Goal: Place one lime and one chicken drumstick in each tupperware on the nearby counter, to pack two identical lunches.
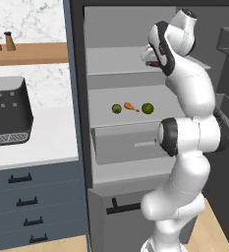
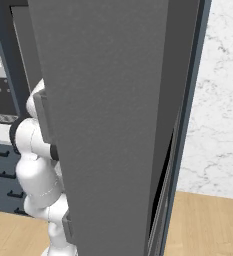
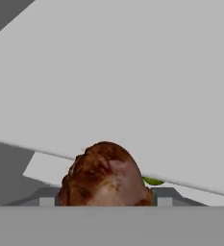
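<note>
My gripper (image 3: 105, 202) is shut on a brown roasted chicken drumstick (image 3: 106, 175), which bulges up between the two finger tips (image 3: 46, 201). A sliver of green lime (image 3: 153, 181) peeks out behind it. From the left base view, the hand (image 1: 152, 58) is raised in front of the open fridge's upper shelf. On the shelf below lie two limes (image 1: 116, 109) (image 1: 147, 108) with another drumstick (image 1: 130, 106) between them. The white counter (image 1: 42, 147) runs to the left of the fridge. The tupperware is out of view.
A dark coffee machine (image 1: 8, 110) stands on the counter above blue-grey drawers (image 1: 32, 206). A wooden wall shelf (image 1: 32, 51) carries two shakers. The open grey fridge door (image 2: 113, 125) stands close on the arm's right. A fridge drawer (image 1: 130, 145) sits under the food shelf.
</note>
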